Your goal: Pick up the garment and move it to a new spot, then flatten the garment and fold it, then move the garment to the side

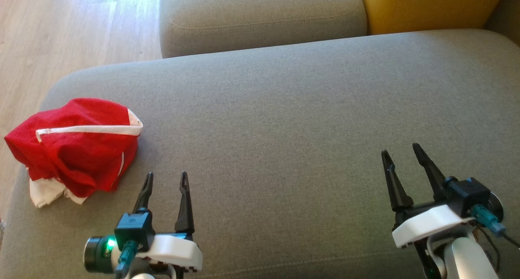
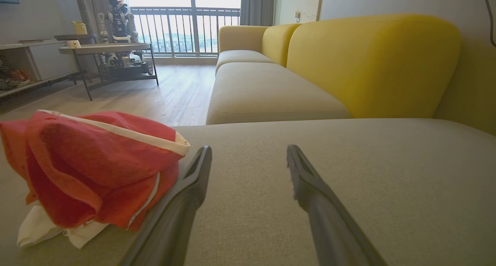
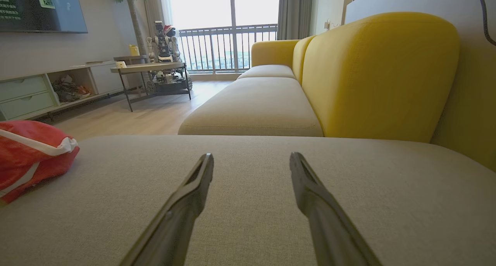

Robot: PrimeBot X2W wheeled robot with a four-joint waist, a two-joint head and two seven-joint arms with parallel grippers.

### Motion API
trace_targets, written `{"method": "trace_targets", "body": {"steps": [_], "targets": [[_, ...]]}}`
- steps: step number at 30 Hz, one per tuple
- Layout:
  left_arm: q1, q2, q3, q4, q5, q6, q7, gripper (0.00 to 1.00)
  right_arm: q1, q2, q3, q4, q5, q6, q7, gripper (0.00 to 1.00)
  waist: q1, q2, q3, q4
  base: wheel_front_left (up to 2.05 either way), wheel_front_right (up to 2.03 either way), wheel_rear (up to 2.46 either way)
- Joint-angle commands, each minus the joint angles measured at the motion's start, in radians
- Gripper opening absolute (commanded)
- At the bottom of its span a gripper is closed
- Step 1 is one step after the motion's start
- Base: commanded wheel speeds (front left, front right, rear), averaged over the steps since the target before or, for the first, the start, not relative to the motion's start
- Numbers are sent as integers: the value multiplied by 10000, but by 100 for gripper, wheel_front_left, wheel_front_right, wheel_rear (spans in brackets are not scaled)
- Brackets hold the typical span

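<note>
The garment (image 1: 77, 147) is a crumpled red piece with white trim and a white part underneath, heaped at the left end of the grey sofa seat (image 1: 284, 120). My left gripper (image 1: 167, 176) stands open just right of it, fingers apart and empty, low over the seat. In the left wrist view the garment (image 2: 93, 169) bulges right beside the left finger of my left gripper (image 2: 248, 150). Far to the right my right gripper (image 1: 402, 149) is open and empty too. Its wrist view shows my right gripper (image 3: 251, 157) over bare seat, the garment (image 3: 31, 153) at the left edge.
Wooden floor (image 1: 61, 31) lies past the seat's left edge. Behind stand another grey seat (image 1: 260, 15) and a yellow back cushion (image 1: 426, 7). Across the room are a low table (image 3: 147, 70) with a large wheeled robot behind it and a TV cabinet (image 3: 31, 95).
</note>
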Motion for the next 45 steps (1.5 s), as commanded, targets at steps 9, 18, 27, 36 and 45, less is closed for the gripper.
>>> {"method": "trace_targets", "body": {"steps": [9, 18, 27, 36, 45], "targets": [[-352, -261, 688, 196, 15, -396, -124, 100, -655, -116, 342, -21, -159, -2, -101, 100, 0, 0, -12, 8, 0, 0, 0], [-347, -377, 871, 325, 169, -581, -124, 100, -661, -116, 368, 84, -123, -2, -101, 100, 0, 0, 3, -6, 0, 0, 0], [-429, -426, 909, 355, 309, -693, -124, 100, -615, -116, 367, 23, -73, -2, -101, 100, 0, 0, 51, 250, 0, 0, 0], [-346, -442, 1110, 203, 378, -804, -124, 100, -411, -116, 759, -71, 272, -2, -101, 100, 0, 0, -60, 1550, 0, 0, 0], [-77, -416, 1355, 55, 552, -967, -124, 100, -205, -116, 1041, -157, 532, -2, -101, 100, 0, 0, -230, 2907, 0, 0, 0]]}}
